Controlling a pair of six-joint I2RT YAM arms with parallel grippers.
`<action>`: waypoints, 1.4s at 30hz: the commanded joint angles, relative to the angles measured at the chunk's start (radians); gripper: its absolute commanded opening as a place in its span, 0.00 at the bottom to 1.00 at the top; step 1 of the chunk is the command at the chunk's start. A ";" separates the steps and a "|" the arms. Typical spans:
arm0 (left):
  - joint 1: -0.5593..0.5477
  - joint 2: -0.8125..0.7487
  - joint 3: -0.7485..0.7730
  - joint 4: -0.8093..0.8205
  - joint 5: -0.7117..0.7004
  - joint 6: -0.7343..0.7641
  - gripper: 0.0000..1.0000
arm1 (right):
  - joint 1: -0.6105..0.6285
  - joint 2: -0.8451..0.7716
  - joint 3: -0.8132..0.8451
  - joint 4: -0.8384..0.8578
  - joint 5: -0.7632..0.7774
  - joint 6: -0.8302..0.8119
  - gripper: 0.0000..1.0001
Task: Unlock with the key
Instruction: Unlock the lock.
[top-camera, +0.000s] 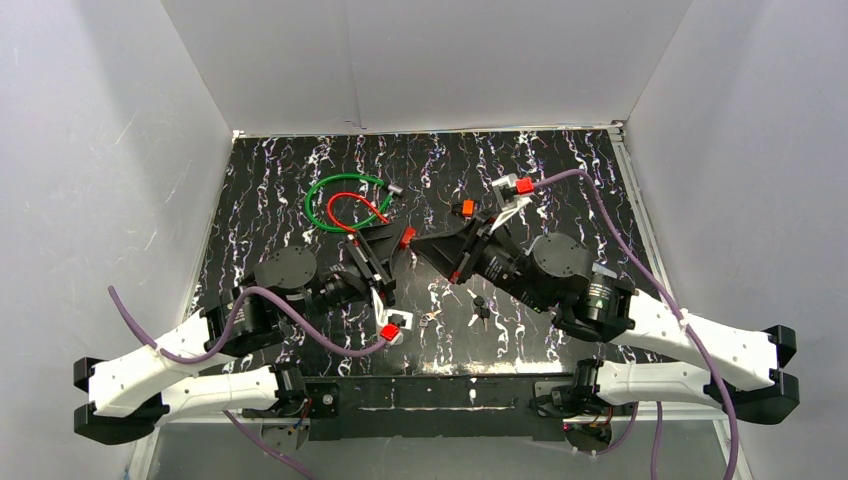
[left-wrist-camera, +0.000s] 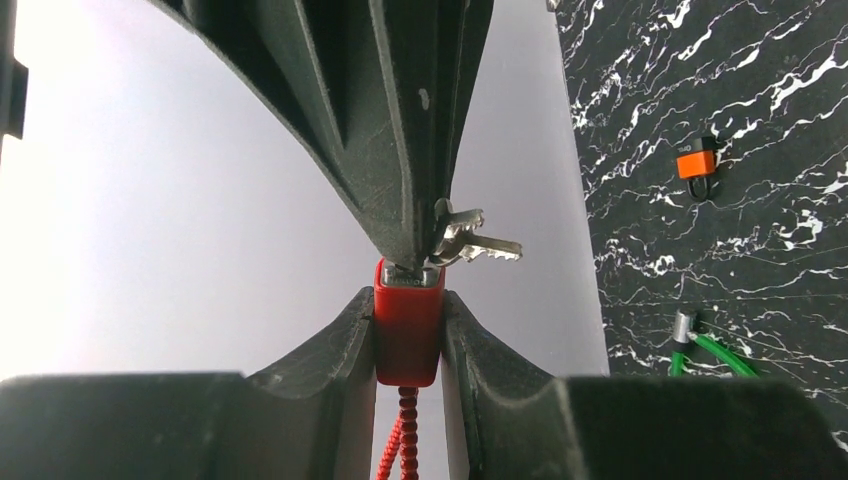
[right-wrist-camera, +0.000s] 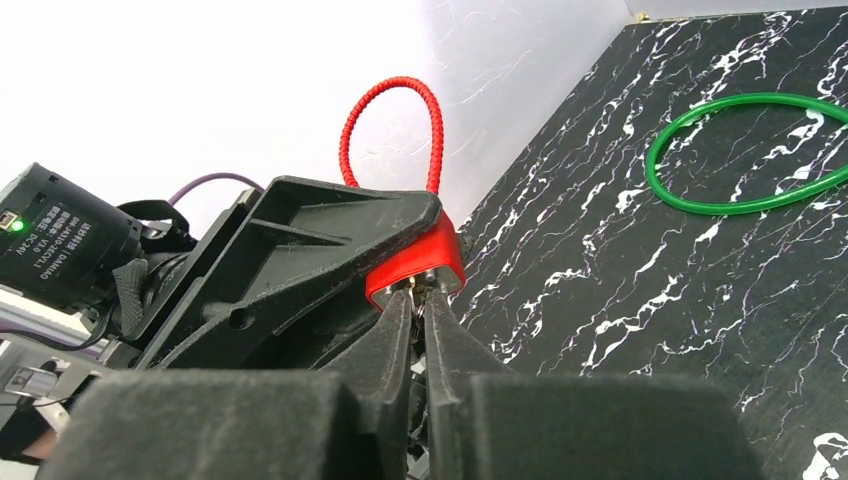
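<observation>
Top external, red lock (top-camera: 407, 237) and key (left-wrist-camera: 412, 271) gripped centrally, walls (top-camera: 110, 170) well apart

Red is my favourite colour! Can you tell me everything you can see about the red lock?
The red lock has a small, smooth, boxy body that looks like plastic, with a silver metal face at one end. A red braided cable leaves the other end and curves into a loop. The lock is held up off the table, squeezed on both sides by the left jaws. The right jaws, pinching small silver keys, meet its metal end. Whether it is unlocked, I cannot tell.
</observation>
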 joint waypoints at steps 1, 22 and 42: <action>-0.044 -0.012 -0.013 0.080 0.152 0.060 0.00 | -0.013 -0.013 0.027 0.046 0.027 0.032 0.18; -0.046 -0.010 0.032 0.057 0.152 -0.009 0.00 | -0.014 -0.237 0.098 -0.091 0.095 -0.173 0.76; 0.323 0.249 0.676 -0.133 0.740 -1.604 0.00 | -0.011 -0.208 -0.002 0.102 -0.308 -0.727 0.73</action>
